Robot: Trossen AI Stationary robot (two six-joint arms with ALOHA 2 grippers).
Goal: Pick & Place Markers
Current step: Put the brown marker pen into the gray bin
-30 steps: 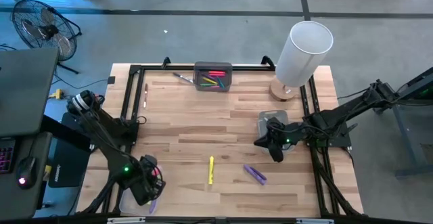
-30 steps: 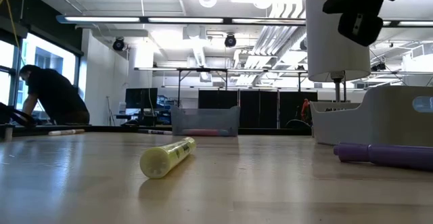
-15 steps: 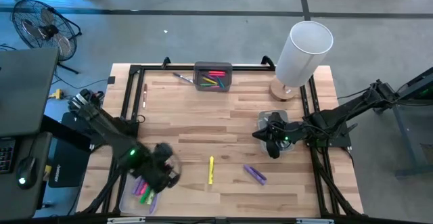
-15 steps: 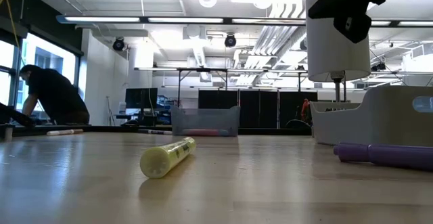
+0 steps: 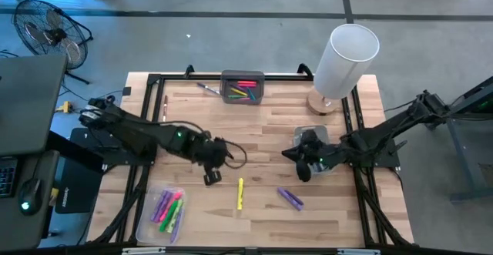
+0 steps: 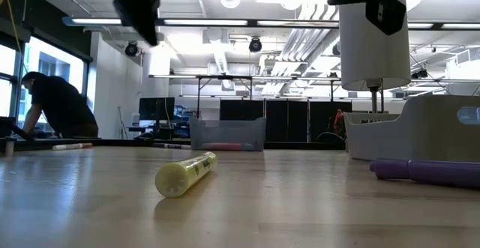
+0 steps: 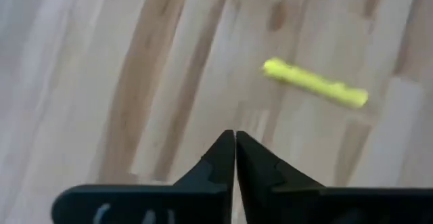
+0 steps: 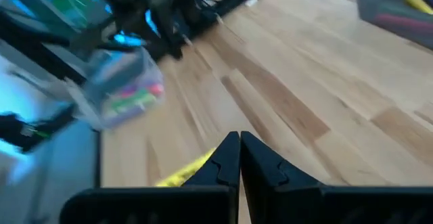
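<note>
Markers are scattered over the desk [image 5: 254, 132]. Clear tray [image 5: 160, 210] at lower left of the high view holds a bunch of pink, purple and green ones, so part of the job looks done. Grey bin [image 5: 243, 87] at top centre holds pink, green and yellow ones; whether that is source or goal I can't tell.

Left loose on the desk:
- yellow marker [image 5: 240, 193], lower centre of the high view, lying flat
- purple marker [image 5: 290, 198], just right of it, apart from it
- thin marker [image 5: 206, 88] just left of the grey bin
- thin marker [image 5: 165, 109] along the left frame rail

Left end effector [image 5: 213, 176] is near the centre of the high view, up-left of the yellow marker, not touching it. Left wrist view shows its fingertips pressed together, clenched on nothing, with the yellow marker ahead on bare wood. Judgement: it is rising, not heading for the yellow one, and would need to open first.

Right end effector [image 5: 303, 172] is at centre right of the high view, over a grey tray [image 5: 310, 135], near the purple marker but above it. Right wrist view shows its tips closed too, empty.

White lamp [image 5: 343, 62] stands at upper right, out of the way. Person [image 6: 56, 106] at far left of the low view, beyond the desk.

At least four loose ones left.
</note>
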